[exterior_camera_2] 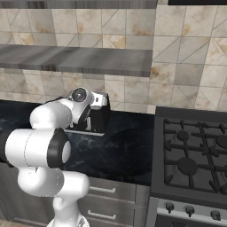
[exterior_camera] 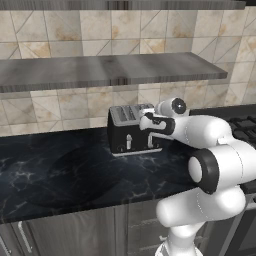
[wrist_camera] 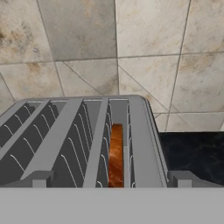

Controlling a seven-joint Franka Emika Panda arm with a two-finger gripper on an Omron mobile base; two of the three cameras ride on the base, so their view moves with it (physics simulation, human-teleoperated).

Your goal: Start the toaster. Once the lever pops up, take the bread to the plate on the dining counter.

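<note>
Hovering over boxy black grey-topped toaster — my gripper jaws spread wide, empty; orange-crusted bread slice in rightmost slot; lever press, plate delivery both pending.

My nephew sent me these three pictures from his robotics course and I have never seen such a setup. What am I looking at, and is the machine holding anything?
It is a computer-rendered kitchen with a white robot arm on a mobile base. Two pictures come from cameras behind the arm, one on its left and one on its right. The third comes from a camera on the arm's hand, looking down along its end effector.

On the black marble worktop stands a black toaster, below a grey shelf, beside a gas stove. The hand view shows a slice of bread in the rightmost slot. The end effector is open above the toaster and holds nothing.
</note>
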